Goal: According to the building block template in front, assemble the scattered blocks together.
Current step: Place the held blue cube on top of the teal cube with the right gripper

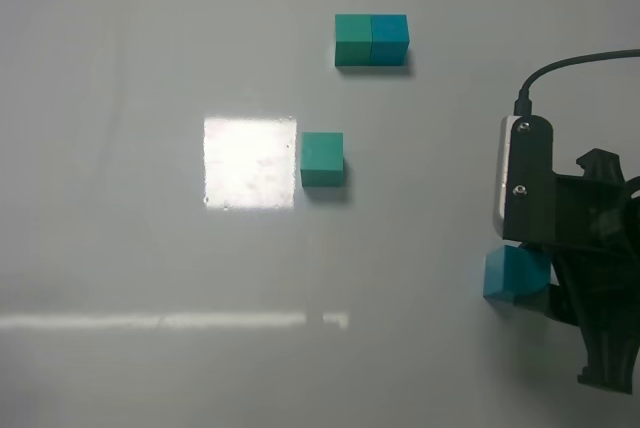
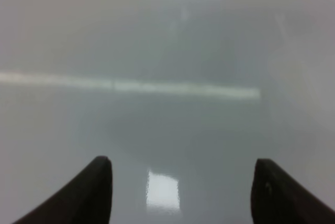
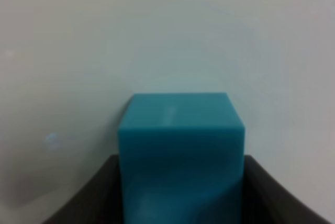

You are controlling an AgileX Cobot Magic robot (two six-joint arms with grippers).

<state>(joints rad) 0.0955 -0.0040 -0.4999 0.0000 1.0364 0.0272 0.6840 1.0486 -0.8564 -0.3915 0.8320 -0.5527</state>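
Blue cube [image 3: 180,145], prob. snug in right pincer [image 3: 180,174]

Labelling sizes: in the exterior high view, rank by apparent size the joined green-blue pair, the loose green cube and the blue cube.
1. Joined matte teal-green and cyan-blue pair.
2. Cyan-blue cube, though partly hidden.
3. Loose teal-green cube.

Blue cube [image 1: 508,276] half hidden under right arm [image 1: 585,223] — arm cut off at edge.
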